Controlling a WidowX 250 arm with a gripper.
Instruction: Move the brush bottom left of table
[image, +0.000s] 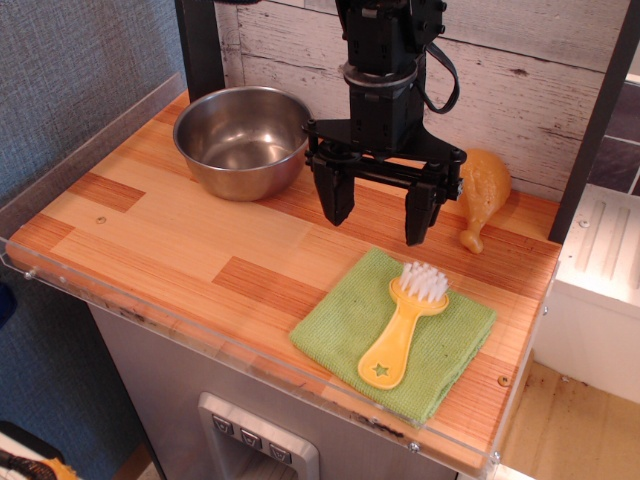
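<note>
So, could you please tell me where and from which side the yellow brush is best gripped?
Probably at the narrow neck of the yellow brush, just below the white bristles, coming straight down. It lies flat on the green cloth, so only its thin sides offer the open gripper opposing faces; the jaws should close across the handle's width.

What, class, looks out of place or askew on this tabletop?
Nothing is spilled or damaged. The green cloth lies skewed to the table edges, with the brush on it. The hand hangs open above.
</note>
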